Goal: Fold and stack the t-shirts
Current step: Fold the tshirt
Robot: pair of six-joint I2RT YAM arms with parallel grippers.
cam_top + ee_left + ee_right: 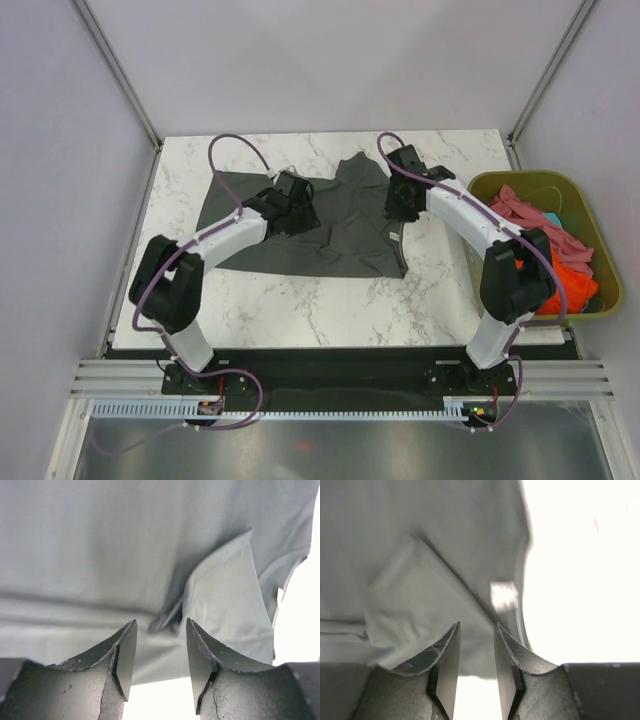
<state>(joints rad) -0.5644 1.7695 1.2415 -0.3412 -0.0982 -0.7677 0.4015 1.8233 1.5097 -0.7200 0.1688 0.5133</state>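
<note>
On the far half of the marble table [300, 310], the charcoal t-shirt [340, 235] lies flat but rumpled. Its long axis runs across the table from left to right, with the left end a little farther away and the right end nearer. One flap of cloth peaks toward the far edge between the two arms, and a stitched edge with a small white label [394, 235] closes off the right end. Which end is the neck cannot be told. The left gripper [290, 200] is over the shirt's middle-left part. In the left wrist view its jaws stand apart with nothing between them, and a folded corner of the cloth lies just beyond the tips. The right gripper [400, 200] is above the shirt's right edge, likewise released. Its gap is narrower and holds nothing, and the label is close ahead. At the table's right edge, well apart from the grey shirt, the olive-green bin [480, 185] holds the pink tees [520, 210] and the orange tee [570, 280] in a heap.
</note>
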